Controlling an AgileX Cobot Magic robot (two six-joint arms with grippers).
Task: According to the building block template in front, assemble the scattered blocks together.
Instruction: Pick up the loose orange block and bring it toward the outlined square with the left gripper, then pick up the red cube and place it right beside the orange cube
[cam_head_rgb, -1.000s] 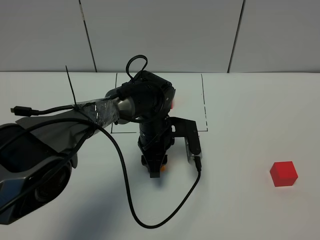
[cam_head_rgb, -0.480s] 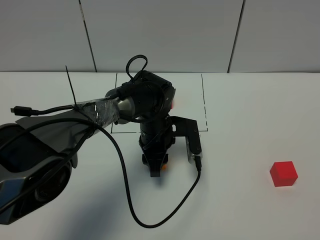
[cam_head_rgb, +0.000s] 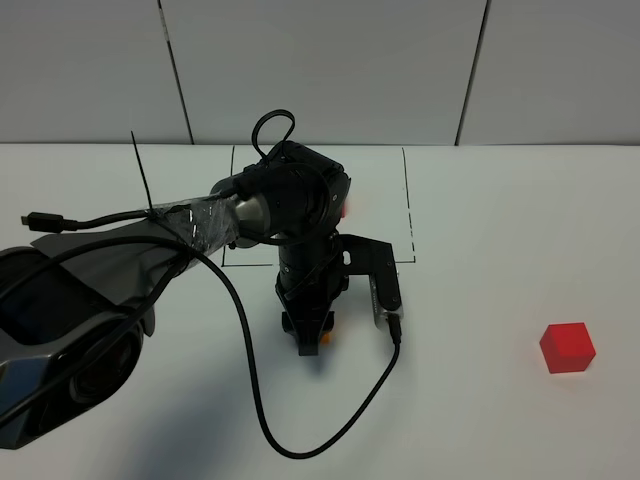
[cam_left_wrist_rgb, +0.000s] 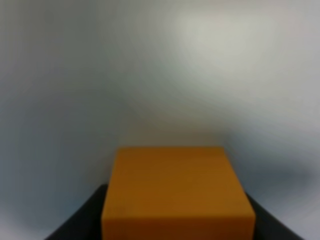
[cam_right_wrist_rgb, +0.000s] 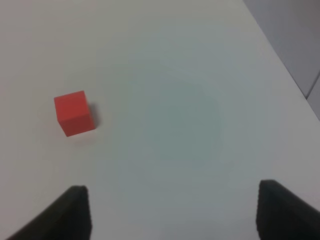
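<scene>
My left gripper reaches to the table's middle, just in front of the black drawn rectangle. Its fingers press close on both sides of the orange cube, which shows as an orange patch low at the table. The building block template is mostly hidden behind the left arm; only a red sliver shows inside the rectangle. The red cube sits alone at the right. My right gripper hovers open above the table near it, with nothing between its fingers.
The left arm's black cable loops over the table in front of the gripper. A grey panelled wall rises behind the table. White tabletop lies between the orange and red cubes.
The left gripper with the orange cube has shifted only slightly. The red cube has not moved.
</scene>
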